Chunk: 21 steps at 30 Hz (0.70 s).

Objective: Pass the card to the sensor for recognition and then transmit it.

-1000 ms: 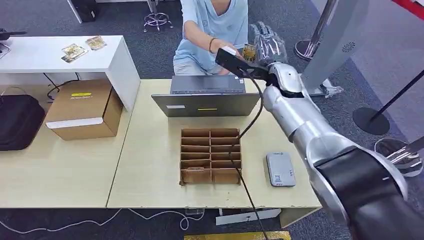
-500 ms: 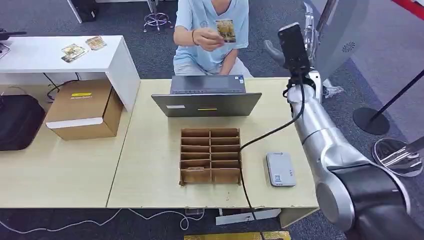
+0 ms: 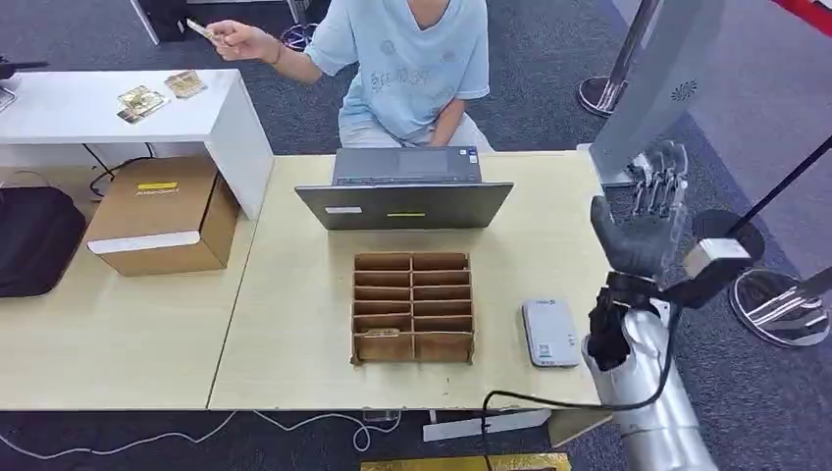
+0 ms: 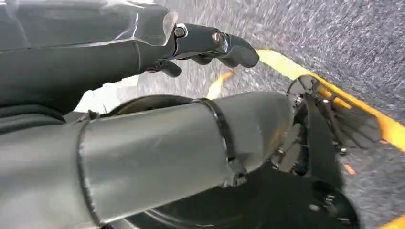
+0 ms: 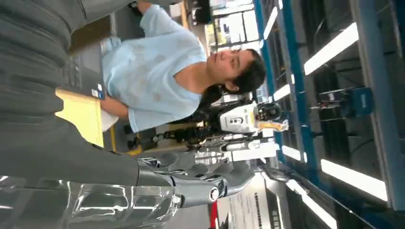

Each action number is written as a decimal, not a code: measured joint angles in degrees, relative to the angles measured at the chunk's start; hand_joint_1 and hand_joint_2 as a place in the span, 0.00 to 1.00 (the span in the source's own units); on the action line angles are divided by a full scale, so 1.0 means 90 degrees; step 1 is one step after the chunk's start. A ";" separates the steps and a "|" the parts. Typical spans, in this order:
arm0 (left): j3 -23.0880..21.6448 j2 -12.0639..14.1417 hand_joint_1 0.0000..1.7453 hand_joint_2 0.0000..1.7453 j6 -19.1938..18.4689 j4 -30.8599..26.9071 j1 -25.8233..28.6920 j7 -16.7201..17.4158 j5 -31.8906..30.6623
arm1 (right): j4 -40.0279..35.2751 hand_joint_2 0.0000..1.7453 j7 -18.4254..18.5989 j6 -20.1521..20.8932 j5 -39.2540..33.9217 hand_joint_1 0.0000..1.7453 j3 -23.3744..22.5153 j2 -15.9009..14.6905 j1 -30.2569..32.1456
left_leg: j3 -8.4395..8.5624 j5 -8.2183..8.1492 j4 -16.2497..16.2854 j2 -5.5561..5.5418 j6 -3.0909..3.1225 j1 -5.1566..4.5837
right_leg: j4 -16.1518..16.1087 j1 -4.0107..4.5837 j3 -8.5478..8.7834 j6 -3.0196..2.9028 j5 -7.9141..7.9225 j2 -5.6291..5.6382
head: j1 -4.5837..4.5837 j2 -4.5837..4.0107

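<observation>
A person in a light blue shirt (image 3: 412, 59) sits behind the table and holds the card (image 3: 199, 28) in an outstretched hand above the white side table (image 3: 221, 118). My right hand (image 3: 645, 224) is raised at the table's right edge, palm up, fingers apart and empty; it also shows in the right wrist view (image 5: 193, 183). The grey card sensor (image 3: 549, 332) lies flat on the table, just left of my right forearm. My left hand (image 4: 210, 42) hangs over the floor with its fingers loosely extended, holding nothing.
A cardboard divider tray (image 3: 413, 306) sits mid-table with a laptop (image 3: 404, 192) behind it. A brown box (image 3: 162, 214) and a black bag (image 3: 34, 235) lie to the left. More cards (image 3: 145, 99) rest on the white table. A cable (image 3: 549, 397) runs along my right arm.
My right hand gave the card to the person, then drew back to the table's right edge. The person moved the card over to the white side table.
</observation>
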 joint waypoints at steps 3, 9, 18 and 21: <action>-0.0199 0.0002 0.00 0.00 -0.0236 0.0000 0.0004 0.0184 -0.0184 | -0.0978 1.00 0.0017 0.0616 -0.0181 0.00 0.0000 0.0005 0.1034 | -0.0004 -0.0002 -0.0001 -0.0009 -0.0002 0.0002 | 0.0000 0.0002 0.0001 -0.0005 -0.0010 -0.0006 | 0.0005 0.0000; -0.0417 0.0005 0.00 0.00 -0.0350 0.0000 0.0006 0.0184 -0.0308 | -0.2174 1.00 0.0133 0.0621 0.0218 0.00 -0.0022 0.0233 0.2434 | -0.0001 -0.0005 -0.0003 -0.0002 -0.0007 0.0003 | 0.0000 0.0002 0.0002 -0.0006 -0.0014 0.0000 | 0.0000 0.0000; -0.0806 0.0007 0.00 0.00 -0.0607 -0.0002 0.0011 0.0340 -0.0576 | -0.2109 1.00 0.0776 -0.1984 0.4825 0.00 0.0514 0.0852 0.3056 | 0.0005 -0.0005 -0.0005 0.0008 -0.0010 0.0006 | 0.0005 0.0004 0.0003 -0.0009 -0.0011 0.0010 | 0.0002 0.0000; -0.0806 0.0032 0.00 0.00 -0.0694 0.0000 0.0014 0.0119 -0.0391 | -0.1968 1.00 0.1020 -0.3280 0.6704 0.00 0.0821 0.0860 0.3052 | 0.0006 -0.0003 -0.0005 0.0007 -0.0011 0.0006 | 0.0005 0.0004 0.0004 -0.0010 -0.0011 0.0008 | 0.0002 0.0000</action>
